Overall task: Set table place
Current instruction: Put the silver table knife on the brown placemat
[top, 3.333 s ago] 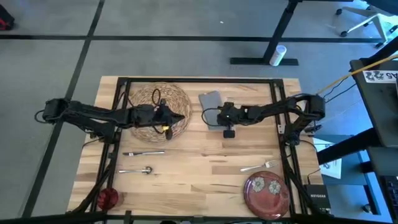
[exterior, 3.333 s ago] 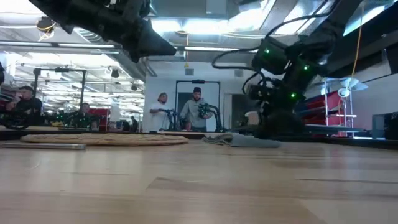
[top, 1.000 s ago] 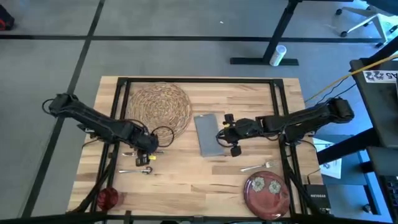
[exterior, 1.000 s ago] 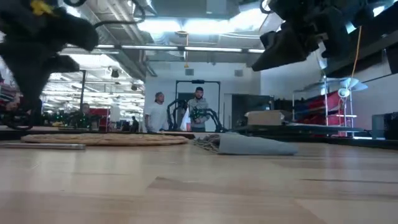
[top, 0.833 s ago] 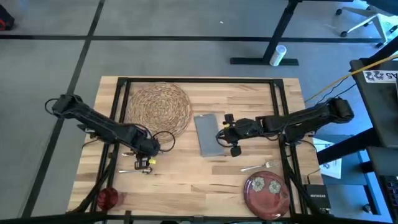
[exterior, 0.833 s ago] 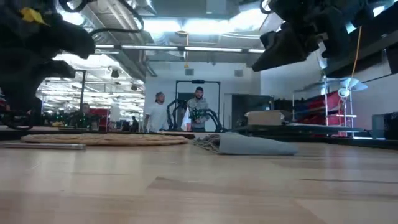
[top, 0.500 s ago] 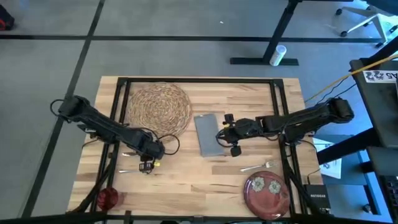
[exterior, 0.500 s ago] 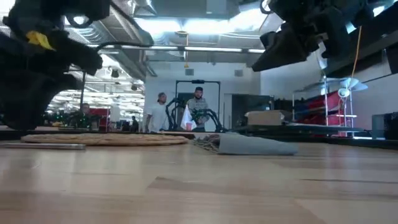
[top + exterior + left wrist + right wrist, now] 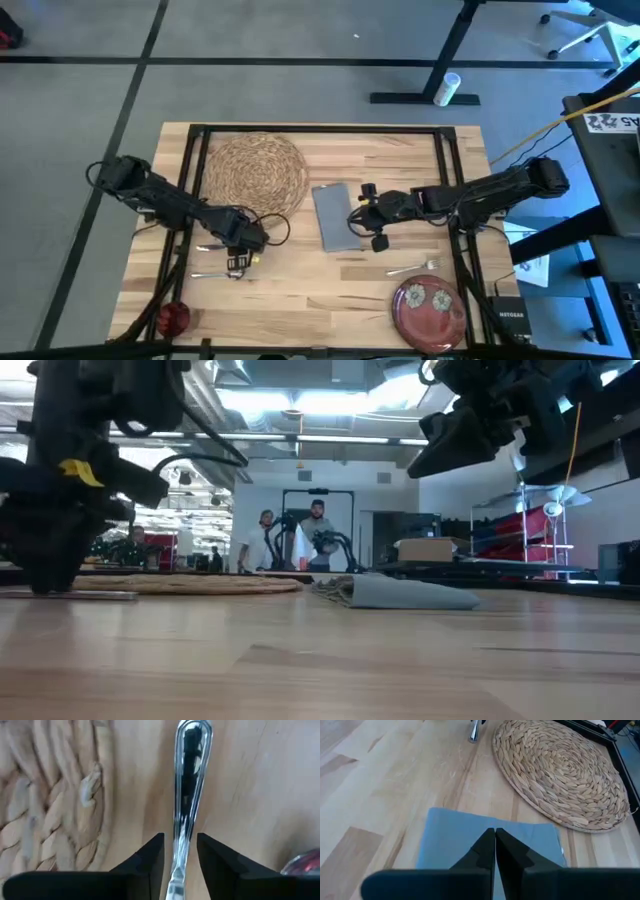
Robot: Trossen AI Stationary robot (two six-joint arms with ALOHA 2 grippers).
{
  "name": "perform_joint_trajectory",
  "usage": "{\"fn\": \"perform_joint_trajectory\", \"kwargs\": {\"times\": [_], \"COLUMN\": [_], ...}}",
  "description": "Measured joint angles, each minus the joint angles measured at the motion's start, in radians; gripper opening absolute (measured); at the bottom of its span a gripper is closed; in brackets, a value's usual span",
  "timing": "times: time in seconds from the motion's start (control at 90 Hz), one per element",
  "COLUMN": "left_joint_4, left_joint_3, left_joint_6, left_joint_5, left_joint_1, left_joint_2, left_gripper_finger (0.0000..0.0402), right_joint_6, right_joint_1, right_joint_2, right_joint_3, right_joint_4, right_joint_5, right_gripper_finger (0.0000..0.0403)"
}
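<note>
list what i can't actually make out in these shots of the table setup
- Red cup: high view, partly behind the black frame bar; whether anything is in it can't be told.
- Knife: left wrist view, its lower end is hidden between the open left pincer fingers and cut by the picture's edge.
- Spoon: high view, the left arm covers its bowl.
- Plate and fork: absent from the low view.
- Right pincer: shut above the napkin; contact unclear.

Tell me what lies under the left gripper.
Under the left gripper a silver utensil handle lies on the bare table, running between the open fingers, beside the mat. The gripper covers the handle's other end.
</note>
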Motion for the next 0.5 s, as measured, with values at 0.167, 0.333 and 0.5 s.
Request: {"fn": "perform_joint_trajectory", "kwargs": {"times": [0.167,0.333,0.5], "left_joint_4": [0.044,0.048,0.043], "left_joint_3": [-0.036,-0.05,-0.05], "left_joint_6": [-0.011,-0.057,-0.08], "left_joint_5": [0.011,0.011,0.005], "left_joint_1": [0.0,0.0,0.0], "left_joint_2": [-0.005,-0.004,-0.004], "left_gripper_finger": [0.0102,0.0077,0.001], "right_joint_6": [0.0,0.0,0.0], "right_joint_1": [0.0,0.0,0.0], "right_joint_2": [0.0,-0.001,-0.001], "right_joint_3": [0.0,0.0,0.0], "right_joint_4": [0.0,0.0,0.0], "right_joint_5": [0.001,0.001,0.002], "right_gripper_finger": [0.0,0.0,0.0]}}
